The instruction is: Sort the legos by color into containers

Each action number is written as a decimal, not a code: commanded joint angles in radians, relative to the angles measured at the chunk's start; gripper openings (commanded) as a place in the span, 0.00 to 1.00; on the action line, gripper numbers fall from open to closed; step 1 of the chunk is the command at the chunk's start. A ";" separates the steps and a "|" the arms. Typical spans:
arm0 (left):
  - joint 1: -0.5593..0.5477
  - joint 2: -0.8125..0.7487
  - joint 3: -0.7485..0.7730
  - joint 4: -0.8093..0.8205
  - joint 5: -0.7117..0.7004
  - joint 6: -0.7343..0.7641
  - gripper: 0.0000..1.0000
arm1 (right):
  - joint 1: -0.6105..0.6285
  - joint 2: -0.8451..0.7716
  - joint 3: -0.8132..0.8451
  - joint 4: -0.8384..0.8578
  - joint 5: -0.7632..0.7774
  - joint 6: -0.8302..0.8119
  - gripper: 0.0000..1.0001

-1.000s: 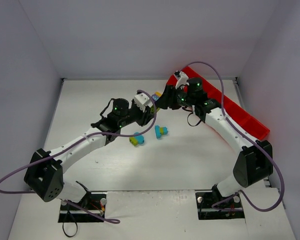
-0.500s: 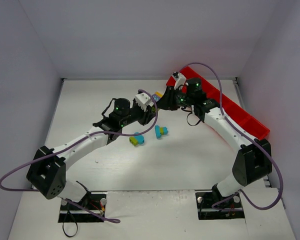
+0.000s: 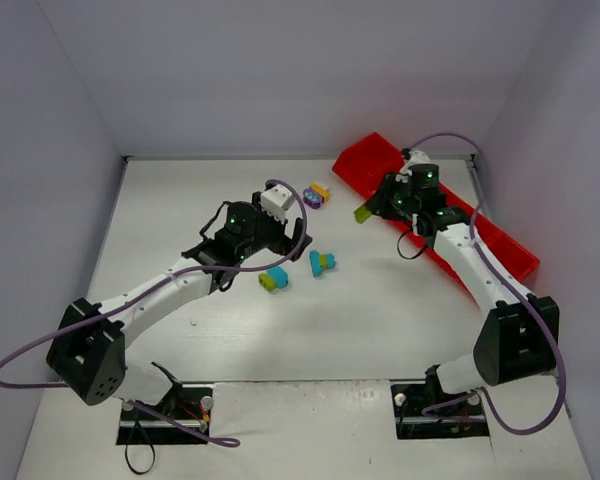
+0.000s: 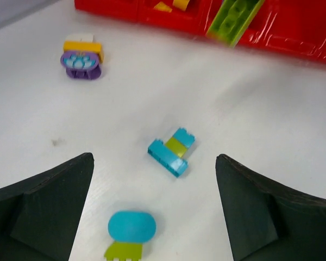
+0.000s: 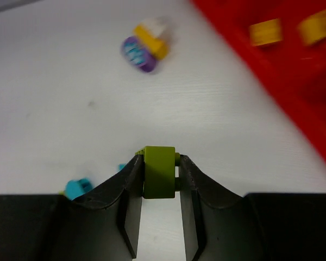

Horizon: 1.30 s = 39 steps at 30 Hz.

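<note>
You have the right pincer clamped on a small lime green plastic brick, just left of the far end of the long red plastic tray. Your left pincer hangs over the white counter near a cyan-and-green plastic brick cluster and a cyan-and-lime plastic piece. A purple-and-yellow plastic piece lies farther back.

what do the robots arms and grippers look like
The left arm and right arm both have white links with chunky black joints, small green lights near the wrists, and a looping purple cable each. The left gripper and right gripper have matte black, wedge-shaped fingers.
</note>
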 commanded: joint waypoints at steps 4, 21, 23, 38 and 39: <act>0.001 -0.160 -0.032 -0.202 -0.153 -0.132 0.87 | -0.125 -0.109 -0.013 -0.063 0.587 -0.046 0.00; 0.011 -0.239 -0.151 -0.434 -0.248 -0.257 0.87 | -0.467 0.130 0.042 -0.085 0.622 -0.002 0.14; 0.013 -0.219 -0.136 -0.469 -0.243 -0.241 0.87 | -0.471 0.156 0.046 -0.085 0.606 -0.003 0.19; 0.013 -0.061 -0.070 -0.550 -0.177 -0.119 0.87 | -0.441 0.059 0.028 -0.085 0.413 -0.018 0.66; 0.011 -0.052 -0.066 -0.552 -0.177 -0.100 0.87 | -0.425 0.046 0.025 -0.085 0.401 -0.023 0.66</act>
